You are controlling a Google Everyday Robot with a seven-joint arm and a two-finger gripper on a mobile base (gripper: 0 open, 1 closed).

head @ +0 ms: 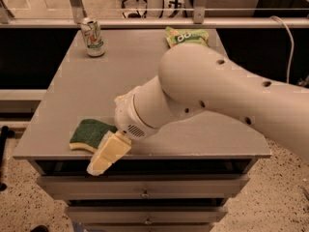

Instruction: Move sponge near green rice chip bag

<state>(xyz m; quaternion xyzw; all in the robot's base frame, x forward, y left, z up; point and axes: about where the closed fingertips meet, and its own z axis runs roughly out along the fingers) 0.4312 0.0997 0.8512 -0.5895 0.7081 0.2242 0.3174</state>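
The sponge [89, 133], dark green on top with a pale yellow base, lies flat near the front left edge of the grey table [120, 76]. The gripper [107, 154], with pale yellow fingers, hangs at the table's front edge just right of the sponge and covers its right end. The green rice chip bag [186, 36] lies at the far right of the table, partly hidden behind the white arm [217, 95].
A white-and-green drink can [93, 37] stands at the far left of the table. Drawers [145, 193] sit under the tabletop. A rail and office chairs are behind the table. The big arm spans the right side of the view.
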